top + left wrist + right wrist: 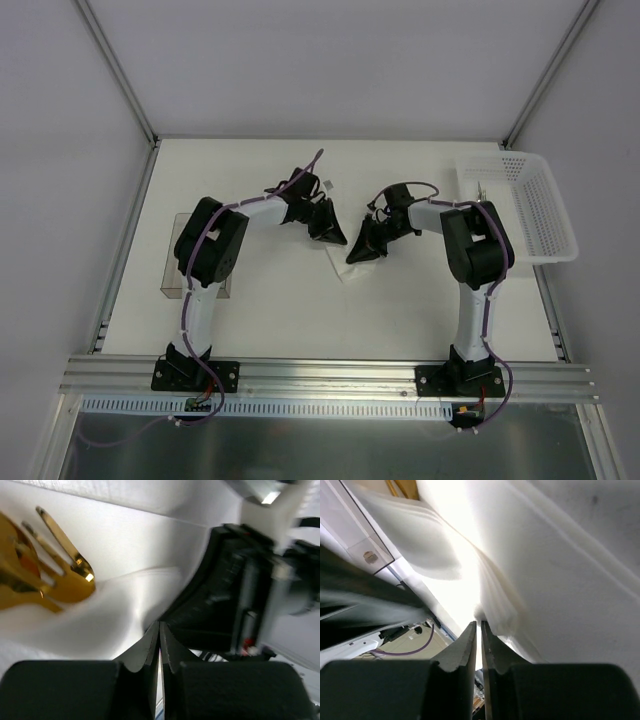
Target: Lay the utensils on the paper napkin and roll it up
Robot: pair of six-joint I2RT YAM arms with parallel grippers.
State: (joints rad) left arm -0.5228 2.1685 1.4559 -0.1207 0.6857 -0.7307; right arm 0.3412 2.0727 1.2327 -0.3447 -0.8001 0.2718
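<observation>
The white paper napkin (347,265) lies mid-table, mostly hidden under both grippers. In the left wrist view a gold fork (55,565) rests on the lifted, curling napkin (120,615). My left gripper (159,626) is shut, its tips against the napkin's fold; nothing shows between them. It sits at the napkin's far-left edge (330,232). My right gripper (362,250) faces it closely. Its jaws (480,625) stand almost together, nipping the napkin's layered edge (495,605). A gold utensil (402,487) peeks out at the top of the right wrist view.
A white perforated basket (545,225) stands at the right edge of the table. A translucent box (170,280) sits by the left arm's elbow. The two grippers are nearly touching each other over the napkin.
</observation>
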